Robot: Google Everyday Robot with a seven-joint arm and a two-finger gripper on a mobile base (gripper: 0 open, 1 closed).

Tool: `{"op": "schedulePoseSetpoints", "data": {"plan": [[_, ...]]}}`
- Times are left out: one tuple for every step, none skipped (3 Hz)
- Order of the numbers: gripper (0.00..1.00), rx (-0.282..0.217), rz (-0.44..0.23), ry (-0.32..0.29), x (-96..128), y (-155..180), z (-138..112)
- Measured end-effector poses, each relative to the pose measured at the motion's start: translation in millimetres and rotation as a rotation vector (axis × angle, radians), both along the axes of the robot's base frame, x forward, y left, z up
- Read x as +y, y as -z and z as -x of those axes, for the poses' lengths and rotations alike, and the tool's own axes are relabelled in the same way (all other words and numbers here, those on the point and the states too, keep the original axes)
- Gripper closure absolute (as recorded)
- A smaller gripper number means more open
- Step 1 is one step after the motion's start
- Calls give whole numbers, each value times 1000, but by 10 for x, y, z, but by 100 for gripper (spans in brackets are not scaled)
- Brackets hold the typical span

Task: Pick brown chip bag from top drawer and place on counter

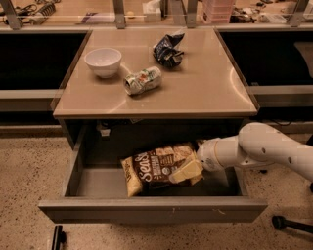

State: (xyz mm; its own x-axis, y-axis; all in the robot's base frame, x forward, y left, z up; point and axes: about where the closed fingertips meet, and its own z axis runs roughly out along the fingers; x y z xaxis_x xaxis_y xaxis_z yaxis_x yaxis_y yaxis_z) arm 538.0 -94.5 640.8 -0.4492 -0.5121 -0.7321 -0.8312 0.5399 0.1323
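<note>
The brown chip bag (156,166), dark brown and tan with white lettering, lies on the floor of the open top drawer (151,210), right of its middle. My gripper (186,171) reaches in from the right on a white arm (254,149) and sits over the bag's right end, touching it. The bag rests on the drawer floor. The counter (210,83) is the glossy tan tabletop directly above the drawer.
On the counter stand a white bowl (103,61), a crushed can (142,80) lying on its side and a dark blue wrinkled bag (167,49). A cluttered lighter surface (98,12) runs along the back. A dark stand foot (286,223) is on the speckled floor at right.
</note>
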Motion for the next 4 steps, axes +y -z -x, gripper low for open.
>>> {"op": "schedulePoseSetpoints", "data": {"plan": [[19,40,36,19,-40,246,-5],[42,41,37,20,-41,251,-7],[64,41,37,20,-41,251,-7],[88,41,37,19,-40,251,-7]]}}
